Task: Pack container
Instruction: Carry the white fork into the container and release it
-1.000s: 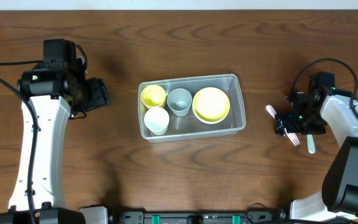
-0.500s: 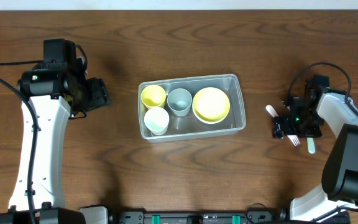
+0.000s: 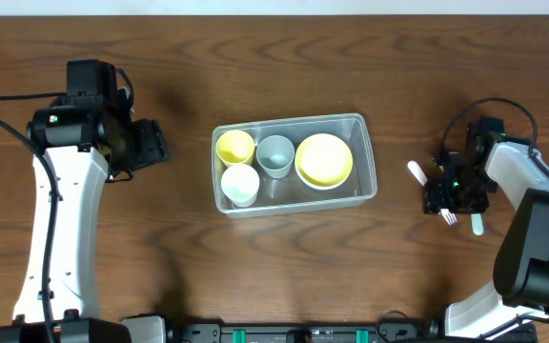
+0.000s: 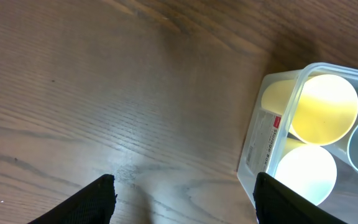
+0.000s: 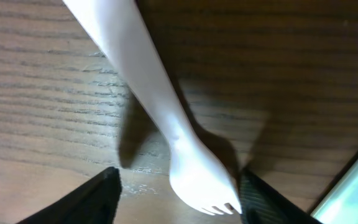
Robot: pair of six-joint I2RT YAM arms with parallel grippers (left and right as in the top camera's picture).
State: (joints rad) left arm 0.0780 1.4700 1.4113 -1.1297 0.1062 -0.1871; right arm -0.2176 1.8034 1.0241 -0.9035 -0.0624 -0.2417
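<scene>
The clear rectangular container [image 3: 289,122] sits mid-table. It holds a yellow cup [image 3: 234,147], a white cup [image 3: 240,184], a grey-blue cup [image 3: 275,155] and a yellow bowl [image 3: 324,159]. A white fork [image 3: 415,171] lies on the table at the right. My right gripper [image 3: 449,203] is low over it. In the right wrist view the fork [image 5: 160,106] has its head between the open fingers [image 5: 179,202], close to the right finger. My left gripper [image 3: 151,145] is open and empty left of the container; its wrist view shows the container's corner [image 4: 297,93] and open jaws [image 4: 185,199].
A pale green utensil [image 3: 477,225] lies just right of the fork and shows at the right wrist view's edge [image 5: 347,186]. Bare wood table lies between the left gripper and the container.
My right gripper has shifted slightly toward the near table edge and down over the fork. The left arm and the container have not moved.
</scene>
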